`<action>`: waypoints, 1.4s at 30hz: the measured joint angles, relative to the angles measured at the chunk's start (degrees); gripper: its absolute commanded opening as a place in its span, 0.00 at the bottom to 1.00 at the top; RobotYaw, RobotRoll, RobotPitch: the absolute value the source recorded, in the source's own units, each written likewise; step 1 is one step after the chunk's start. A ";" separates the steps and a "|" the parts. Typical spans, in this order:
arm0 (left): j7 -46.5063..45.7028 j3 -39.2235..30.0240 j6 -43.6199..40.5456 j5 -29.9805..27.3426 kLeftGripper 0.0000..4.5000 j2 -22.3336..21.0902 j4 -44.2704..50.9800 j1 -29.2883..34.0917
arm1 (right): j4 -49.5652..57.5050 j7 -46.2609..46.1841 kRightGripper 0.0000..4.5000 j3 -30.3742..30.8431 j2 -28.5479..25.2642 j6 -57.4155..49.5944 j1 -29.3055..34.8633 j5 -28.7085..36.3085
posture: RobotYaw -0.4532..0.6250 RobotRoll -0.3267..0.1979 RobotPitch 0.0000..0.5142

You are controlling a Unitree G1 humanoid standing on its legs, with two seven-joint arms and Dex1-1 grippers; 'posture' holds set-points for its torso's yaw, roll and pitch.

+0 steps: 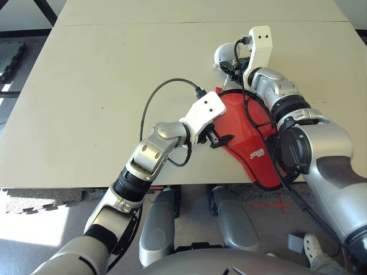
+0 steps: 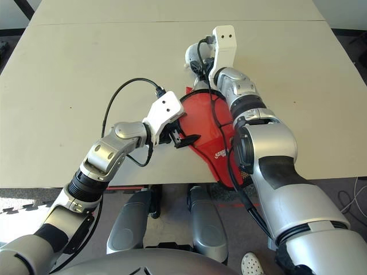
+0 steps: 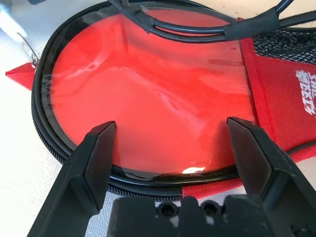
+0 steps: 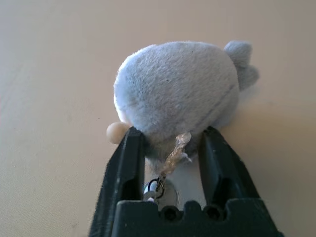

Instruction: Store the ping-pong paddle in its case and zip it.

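the red case (image 1: 243,123) lies flat on the right part of the table (image 1: 103,74), its wide rounded end far and its narrow end at the near edge. its white logo (image 1: 257,153) sits toward the narrow end, with black mesh (image 3: 286,47) along the right side. the rounded part has a clear glossy window (image 3: 148,94) over a smooth red surface; i cannot tell whether that surface is the paddle's blade. a small red tab (image 3: 22,75) sticks out at the far end.

the left gripper (image 3: 171,122) is at the case's left side, its tips reaching in over the edge. its two fingers stand wide apart, with nothing gripped between them; whether they touch the case i cannot tell.

just beyond the case's far end is the right gripper (image 4: 171,131). its fingers are drawn in, a modest gap between them, and pinch the narrow end of a grey plush toy (image 4: 175,89) from both sides. a pale cord (image 4: 176,154) and a small dark ring (image 4: 156,186) show between those fingers.

black cables (image 1: 249,112) from the right arm cross above the case. on the floor, right of the robot's legs, is a person's foot in a white clog (image 1: 312,246).
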State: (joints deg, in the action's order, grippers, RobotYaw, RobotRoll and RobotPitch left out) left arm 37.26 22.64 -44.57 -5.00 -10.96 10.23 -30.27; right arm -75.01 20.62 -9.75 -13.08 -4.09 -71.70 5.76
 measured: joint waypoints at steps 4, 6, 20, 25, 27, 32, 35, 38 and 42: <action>-0.33 0.00 -0.02 0.00 1.00 0.32 0.03 0.09 | -0.23 -0.20 0.01 -0.07 -0.13 1.18 0.01 -0.63 | 0.52 0.62 0.58; -0.40 0.03 -0.02 -0.01 1.00 0.66 -0.11 0.08 | -0.40 -0.34 0.01 -0.13 -0.60 1.43 0.04 -0.72 | 0.51 0.62 0.58; -0.35 1.04 0.62 -0.65 1.00 1.38 -2.06 -0.78 | 0.89 5.37 0.01 -0.13 -11.80 2.11 3.46 -1.42 | 0.45 0.62 0.56; -0.26 1.15 1.04 -0.69 1.00 1.91 -3.15 -1.37 | 5.75 11.76 0.01 0.06 -16.31 -0.07 7.43 -1.28 | 0.43 0.62 0.55; -0.03 1.35 1.39 -0.77 1.00 2.18 -4.16 -2.05 | 9.39 14.37 0.01 0.11 -17.81 -2.03 9.56 -1.08 | 0.42 0.62 0.55; 0.37 1.67 2.00 -0.90 1.00 2.74 -5.43 -2.70 | 24.45 20.82 0.01 0.14 -23.55 -11.15 19.15 0.89 | 0.39 0.62 0.55; 0.68 1.50 2.36 -1.27 1.00 2.92 -6.38 -3.03 | 34.50 23.27 0.01 0.13 -26.70 -17.55 24.74 2.61 | 0.38 0.62 0.55; 0.73 1.39 2.68 -1.48 1.00 2.95 -7.05 -3.21 | 43.22 25.00 0.01 0.10 -29.58 -23.21 29.04 4.68 | 0.36 0.62 0.54; 1.15 1.33 3.25 -1.62 1.00 3.26 -8.84 -4.21 | 50.80 27.32 0.01 0.08 -33.28 -28.67 33.71 6.76 | 0.35 0.62 0.53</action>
State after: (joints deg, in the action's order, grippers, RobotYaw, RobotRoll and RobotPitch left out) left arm 38.42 23.97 -41.32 -6.62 -7.70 1.40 -34.48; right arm -24.21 47.94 -9.67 -46.36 -32.76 -37.99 12.52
